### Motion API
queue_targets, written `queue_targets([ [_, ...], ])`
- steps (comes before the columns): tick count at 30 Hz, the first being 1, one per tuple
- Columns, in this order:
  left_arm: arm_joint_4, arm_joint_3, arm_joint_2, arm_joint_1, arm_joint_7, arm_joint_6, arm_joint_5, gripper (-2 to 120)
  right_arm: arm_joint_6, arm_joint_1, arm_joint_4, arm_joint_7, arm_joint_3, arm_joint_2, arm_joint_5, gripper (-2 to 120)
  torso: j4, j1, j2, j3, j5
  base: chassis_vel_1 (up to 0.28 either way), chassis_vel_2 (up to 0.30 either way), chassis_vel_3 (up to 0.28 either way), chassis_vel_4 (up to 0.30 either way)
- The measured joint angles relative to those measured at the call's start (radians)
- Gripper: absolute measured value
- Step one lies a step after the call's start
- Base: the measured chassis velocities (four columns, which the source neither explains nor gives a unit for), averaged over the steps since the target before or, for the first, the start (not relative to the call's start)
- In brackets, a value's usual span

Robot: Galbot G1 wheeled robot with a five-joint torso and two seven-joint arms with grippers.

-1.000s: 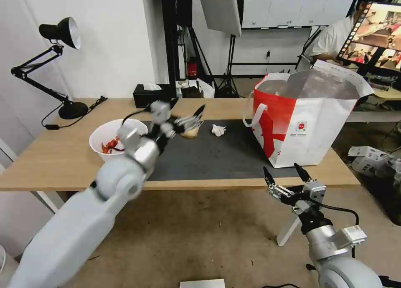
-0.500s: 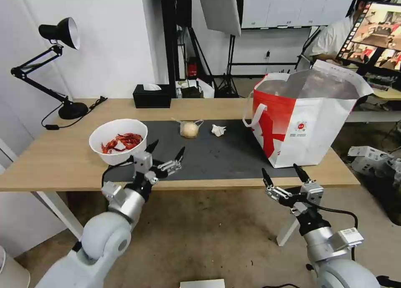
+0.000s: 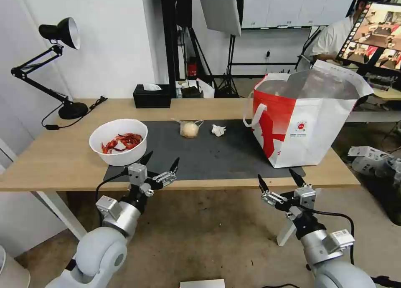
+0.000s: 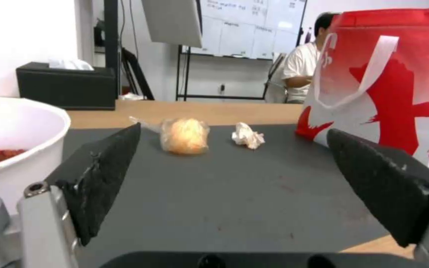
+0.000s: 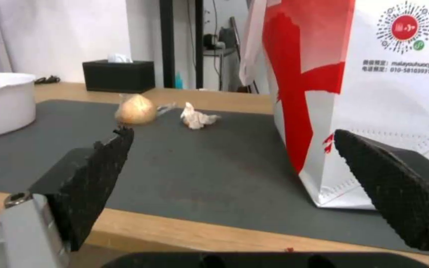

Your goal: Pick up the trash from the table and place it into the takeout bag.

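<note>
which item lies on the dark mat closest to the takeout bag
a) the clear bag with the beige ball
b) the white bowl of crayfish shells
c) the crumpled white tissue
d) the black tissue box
c: the crumpled white tissue sits on the dark mat between the clear bag with the beige ball and the takeout bag, nearer the bag than any other item.

Bowl [image 3: 118,142] left of takeout bag [image 3: 305,121]
</note>
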Motion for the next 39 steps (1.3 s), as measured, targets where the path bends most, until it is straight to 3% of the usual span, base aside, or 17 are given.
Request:
queue_targets([
  [19, 0.031, -0.008, -0.006, 0.019, 0.014, -0.002, 0.025, 100, -0.014, 0.007, -0.027, -0.001, -0.01, 0.001, -0.009, 100, 0.0, 0.0, 0.0, 0.0, 0.0, 0.0, 0.0, 0.0, 0.0],
  [39, 0.1, -0.09, -0.024, 0.094, 0.051, -0.04, 0.093, 100, 0.007, 0.038, -0.108, -0.034, -0.054, -0.005, 0.0, 100, 0.0, 0.0, 0.0, 0.0, -0.0001, 0.0, 0.0, 0.0, 0.0],
])
